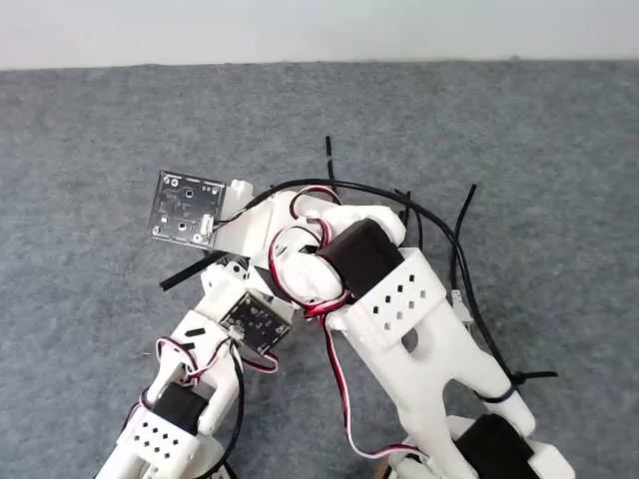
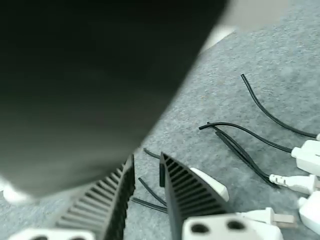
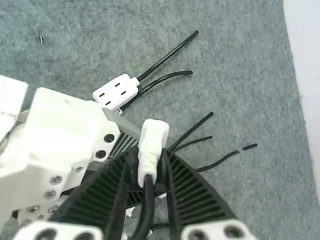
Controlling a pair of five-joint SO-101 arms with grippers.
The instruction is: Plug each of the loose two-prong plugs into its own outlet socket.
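Observation:
My right gripper [image 3: 150, 152] is shut on a white two-prong plug [image 3: 151, 137], whose black cord runs back between the ribbed black fingers [image 3: 192, 192]. Past it on the grey carpet lies a white outlet socket [image 3: 116, 92] with two black cords. My left gripper [image 2: 147, 172] is held well above the carpet, its fingers [image 2: 187, 195] a narrow gap apart with only thin black cords beneath. Loose white plugs [image 2: 295, 182] lie beside it. In the high view the right arm [image 1: 399, 299] crosses over the left arm [image 1: 190, 399] and hides both grippers.
Several black cords [image 1: 464, 230] trail over the carpet right of the arms. The left arm's white housing [image 3: 65, 130] sits close beside my right gripper. A dark blurred mass [image 2: 90, 75] hangs over the left wrist camera. The pale wall [image 1: 319, 30] borders the far edge.

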